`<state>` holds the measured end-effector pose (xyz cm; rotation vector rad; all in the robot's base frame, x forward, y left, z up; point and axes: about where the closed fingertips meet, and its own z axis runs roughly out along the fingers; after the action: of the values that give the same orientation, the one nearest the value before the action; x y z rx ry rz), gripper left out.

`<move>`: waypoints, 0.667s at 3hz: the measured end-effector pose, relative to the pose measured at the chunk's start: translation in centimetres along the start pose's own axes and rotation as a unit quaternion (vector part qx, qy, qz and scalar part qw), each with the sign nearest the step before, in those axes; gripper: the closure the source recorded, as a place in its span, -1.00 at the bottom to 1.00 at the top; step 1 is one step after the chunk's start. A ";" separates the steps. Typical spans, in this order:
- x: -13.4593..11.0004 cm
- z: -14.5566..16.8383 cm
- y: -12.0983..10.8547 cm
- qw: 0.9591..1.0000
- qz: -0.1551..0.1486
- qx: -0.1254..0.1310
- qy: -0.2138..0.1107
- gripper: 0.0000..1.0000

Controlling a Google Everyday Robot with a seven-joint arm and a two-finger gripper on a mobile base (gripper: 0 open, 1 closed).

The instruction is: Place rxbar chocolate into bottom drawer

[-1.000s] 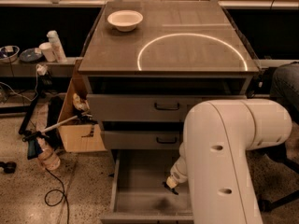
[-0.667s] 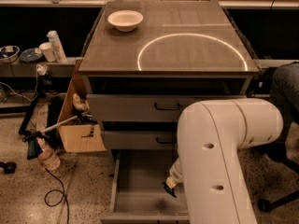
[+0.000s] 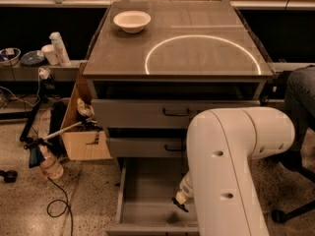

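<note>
Rxbar chocolate I cannot pick out for certain; the dark sliver [image 3: 179, 205] at my pincer [image 3: 181, 198] may be it. The pincer hangs low inside the open bottom drawer [image 3: 142, 203], near the middle from left to right, and I cannot tell its grip. I judge this the placing step; next comes release, then a straight lift out.

One camera is all I have. It sits high and looks forward and down at the front of the cabinet [image 3: 197, 18]. The cabinet top fills the upper half of my view, with the bowl [image 3: 132, 21] near the far left corner. The open bottom drawer [image 3: 147, 195] lies at the lower edge, close under the lens. My arm [image 3: 231, 171] bulks very near at lower right, covering the drawer's right side. The gripper [image 3: 180, 202] shows just beside the arm, low inside the drawer.
</note>
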<state>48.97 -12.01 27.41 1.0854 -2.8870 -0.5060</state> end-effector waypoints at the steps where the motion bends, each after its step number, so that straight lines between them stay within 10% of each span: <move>1: 2.1 3.3 0.8 0.999 0.026 -0.025 0.028 1.00; 2: 2.1 3.4 0.8 0.999 0.027 -0.025 0.028 1.00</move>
<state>46.44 -11.83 24.22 0.9950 -2.8298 -0.5333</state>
